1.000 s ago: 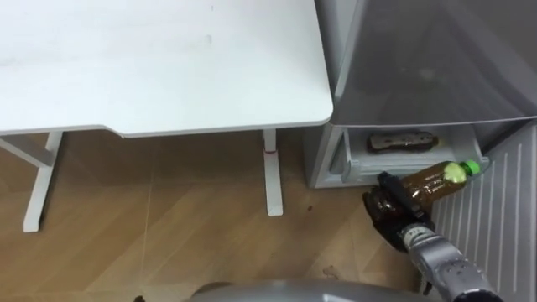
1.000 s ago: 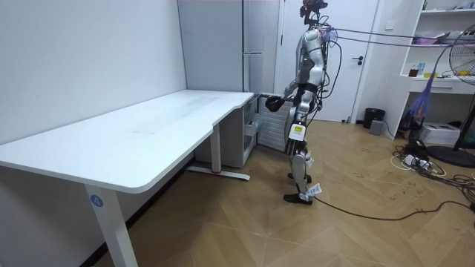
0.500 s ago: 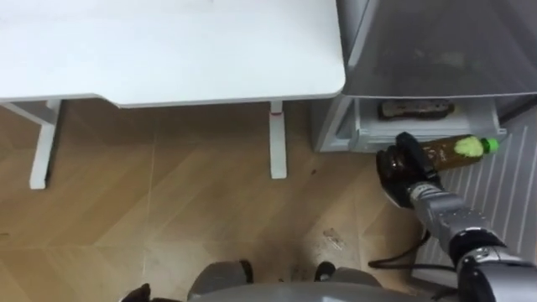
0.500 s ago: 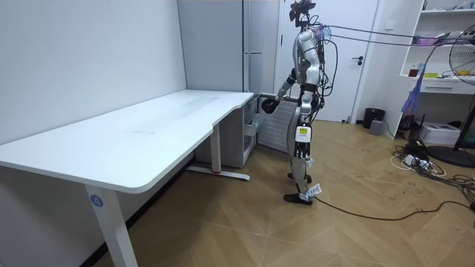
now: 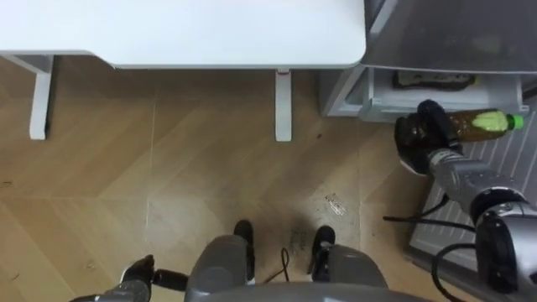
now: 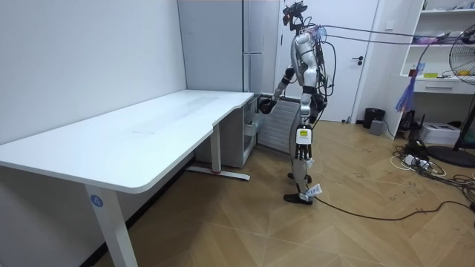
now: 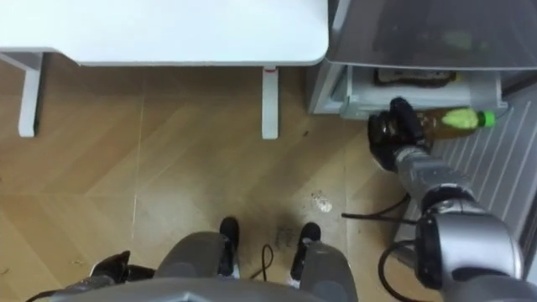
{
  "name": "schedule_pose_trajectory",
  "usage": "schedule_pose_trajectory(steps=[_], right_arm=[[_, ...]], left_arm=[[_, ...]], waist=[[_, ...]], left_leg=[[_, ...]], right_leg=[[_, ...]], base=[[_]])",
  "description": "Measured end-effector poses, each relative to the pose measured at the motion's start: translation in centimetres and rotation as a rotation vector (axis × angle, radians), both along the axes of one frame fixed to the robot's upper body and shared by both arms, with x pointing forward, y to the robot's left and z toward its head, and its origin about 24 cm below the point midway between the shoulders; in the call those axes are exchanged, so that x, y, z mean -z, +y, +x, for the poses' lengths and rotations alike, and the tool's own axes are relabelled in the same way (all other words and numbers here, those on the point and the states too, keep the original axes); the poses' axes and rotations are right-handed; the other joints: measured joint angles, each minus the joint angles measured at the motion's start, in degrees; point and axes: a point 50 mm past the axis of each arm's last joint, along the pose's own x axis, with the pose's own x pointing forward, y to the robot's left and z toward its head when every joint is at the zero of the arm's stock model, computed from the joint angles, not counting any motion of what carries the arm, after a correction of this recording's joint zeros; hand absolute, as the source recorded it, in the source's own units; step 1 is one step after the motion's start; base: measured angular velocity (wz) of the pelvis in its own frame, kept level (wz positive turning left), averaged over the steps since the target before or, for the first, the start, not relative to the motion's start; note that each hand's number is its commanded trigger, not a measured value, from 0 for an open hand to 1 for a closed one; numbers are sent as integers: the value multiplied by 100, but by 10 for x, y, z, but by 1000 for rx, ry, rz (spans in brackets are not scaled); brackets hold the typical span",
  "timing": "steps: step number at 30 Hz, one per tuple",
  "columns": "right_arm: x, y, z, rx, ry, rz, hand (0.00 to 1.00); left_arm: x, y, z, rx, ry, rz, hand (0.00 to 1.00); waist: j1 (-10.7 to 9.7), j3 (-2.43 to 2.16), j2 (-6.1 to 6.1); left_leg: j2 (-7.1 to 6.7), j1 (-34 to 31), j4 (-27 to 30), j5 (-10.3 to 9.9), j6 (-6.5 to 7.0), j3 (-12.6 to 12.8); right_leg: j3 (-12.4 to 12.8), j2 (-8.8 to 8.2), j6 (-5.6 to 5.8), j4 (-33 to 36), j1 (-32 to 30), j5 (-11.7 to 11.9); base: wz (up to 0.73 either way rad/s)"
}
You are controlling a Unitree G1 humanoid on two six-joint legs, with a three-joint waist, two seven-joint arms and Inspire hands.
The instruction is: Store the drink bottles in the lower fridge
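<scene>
Stance: in the room view the robot stands upright on the wood floor at the far end of the white desk [image 6: 148, 130], facing the tall grey fridge [image 6: 252, 44]. Its right arm reaches toward the fridge's low part.

Right hand [image 5: 418, 136]: dark fingers curled round the bottom end of the drink bottle [image 5: 474, 124], a firm hold. The bottle lies on its side and holds a brown liquid. It has a yellow-green label, and its green cap [image 5: 515, 122] points right.

Bottle position: off the floor, carried in the right hand, just near of the white front rim of the open lower fridge compartment [image 5: 384, 104]. Cannot tell whether the bottle touches that rim. It is not clearly inside the compartment.

Compartment contents: a dark oblong thing [image 5: 434, 80] lies flat farther in, under the grey fridge front [image 5: 453, 33]. Cannot tell what it is.

Right of the arm: a ribbed grey panel [image 5: 508, 164] stands beside the compartment, with the bottle's cap end over its far edge.

Left hand [image 5: 138, 273]: low at the near left, by the robot's side and well apart from the fridge. Its fingers are open.

Surroundings: the desk's edge runs along the far side of the eye views. Its white leg [image 5: 284, 105] stands just left of the fridge. A small pale scrap [image 5: 335, 204] lies on the floor between that leg and the robot's feet.
</scene>
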Motion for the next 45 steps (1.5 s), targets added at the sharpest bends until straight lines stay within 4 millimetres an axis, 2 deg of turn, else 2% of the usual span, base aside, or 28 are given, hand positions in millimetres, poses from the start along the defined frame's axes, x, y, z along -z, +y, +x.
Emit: schedule_pose_trajectory(steps=[4,6,8,14,19,23,24,25,26,45], right_arm=[[-14,-12,9,2,-33,-25,100],[-20,-17,13,9,-51,-37,100],[-23,-18,15,9,-60,-40,100],[-30,-18,23,-25,-71,-77,100],[-41,-17,33,-58,-95,-114,100],[-41,-16,34,-80,-87,-130,100],[-40,-15,34,-89,-83,-136,76],[-40,-15,34,-90,-83,-137,63],[-41,-15,34,-88,-84,-135,0],[-50,-21,40,-108,-93,-182,0]], left_arm=[[0,1,0,11,1,2,0],[-1,3,0,3,0,4,0],[-1,4,0,11,-1,6,0],[-1,1,1,35,3,8,0],[-3,9,2,33,0,36,0],[-3,11,2,51,6,49,0],[-4,11,2,52,6,50,0],[-4,11,2,52,5,51,0],[-4,11,2,53,5,51,0],[-2,10,-1,78,16,48,0]], waist=[[50,2,-18],[65,13,-81],[81,39,-129],[137,49,-188],[115,59,-254],[113,57,-266],[116,58,-270],[121,59,-271],[140,59,-271],[230,61,-268]], left_leg=[[1,-157,70,5,5,0],[-9,-278,81,45,11,0],[-11,-349,89,63,10,0],[-52,-545,167,85,35,37],[-89,-671,182,143,55,59],[-88,-671,191,173,87,200],[-88,-681,210,174,89,212],[-87,-691,227,174,89,216],[-86,-707,266,173,90,225],[-85,-832,373,187,114,340]], right_leg=[[5,-3,-11,37,-145,7],[0,-24,-16,111,-288,10],[0,-27,-25,132,-363,15],[78,-83,-32,304,-637,19],[80,-135,-31,402,-798,20],[78,-181,-29,420,-802,20],[80,-187,-26,421,-803,19],[85,-188,-25,424,-805,18],[93,-190,-23,436,-810,17],[117,-242,-17,618,-982,6]], base=[[0],[2],[0],[-4],[2],[1],[0],[0],[0],[0]])
